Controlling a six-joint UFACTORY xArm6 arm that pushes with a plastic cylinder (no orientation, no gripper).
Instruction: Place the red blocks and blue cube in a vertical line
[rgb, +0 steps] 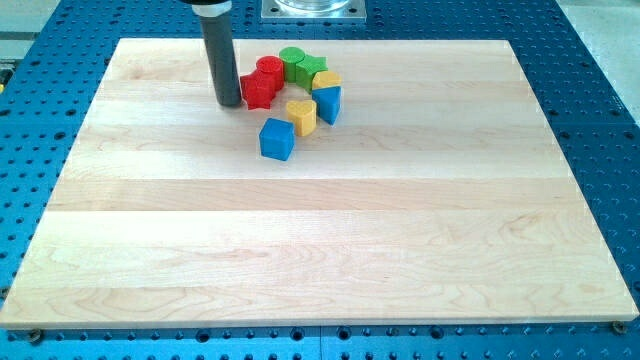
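Observation:
My tip stands on the board near the view's top, just left of a red star-shaped block, touching or almost touching it. A red cylinder sits right behind the star, toward the view's top. The blue cube lies lower, apart from the reds, toward the view's bottom right of the star. The rod rises straight up out of the view's top.
A green cylinder and a green star sit right of the red cylinder. A yellow block, a second blue block and a yellow block curve down toward the blue cube. The wooden board lies on a blue perforated table.

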